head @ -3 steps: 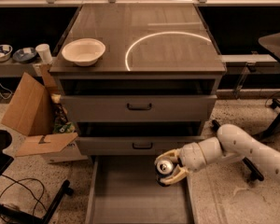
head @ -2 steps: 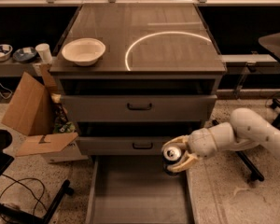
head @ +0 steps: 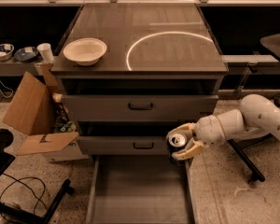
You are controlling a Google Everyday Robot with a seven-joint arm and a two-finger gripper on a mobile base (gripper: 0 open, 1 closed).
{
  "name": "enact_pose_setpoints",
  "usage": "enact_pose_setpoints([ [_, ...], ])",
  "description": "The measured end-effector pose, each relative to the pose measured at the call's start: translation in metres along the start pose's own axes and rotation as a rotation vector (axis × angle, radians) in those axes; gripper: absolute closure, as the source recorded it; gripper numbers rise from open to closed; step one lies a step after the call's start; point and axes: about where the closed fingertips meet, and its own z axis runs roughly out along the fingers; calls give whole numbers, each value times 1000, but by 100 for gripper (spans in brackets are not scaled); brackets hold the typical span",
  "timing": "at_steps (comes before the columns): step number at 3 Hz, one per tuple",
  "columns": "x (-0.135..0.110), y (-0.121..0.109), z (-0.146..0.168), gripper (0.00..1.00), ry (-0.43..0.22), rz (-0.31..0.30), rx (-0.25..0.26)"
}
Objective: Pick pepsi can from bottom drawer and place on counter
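The pepsi can (head: 177, 143), dark with a silver top and pull tab, is held upright in my gripper (head: 181, 142). The gripper is shut on it, above the right rear corner of the open bottom drawer (head: 140, 195), in front of the lower drawer front. The white arm reaches in from the right. The drawer's grey floor is bare. The counter (head: 172, 41), glossy dark grey-brown with a bright curved reflection, lies above and behind the gripper.
A white bowl (head: 85, 50) sits on the counter's front left. Two grey drawer fronts with black handles (head: 141, 106) face me. An open cardboard box (head: 32, 113) stands at the left, a white paper cup (head: 45, 52) behind it. A chair base (head: 245, 160) stands at the right.
My gripper has lifted the can up out of the drawer and slightly to the right, from just above the drawer floor to the level of the lower drawer front.
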Motion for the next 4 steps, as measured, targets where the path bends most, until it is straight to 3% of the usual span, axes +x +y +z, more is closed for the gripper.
enact_pose_setpoints([
  [1,-23,-3,-15,100,11,-2,-2],
  [2,-77,-16,-46,100,2,2,9],
  [3,-150,-41,-79,100,-7,-7,39],
  [4,-203,-83,-103,100,-42,-10,91],
])
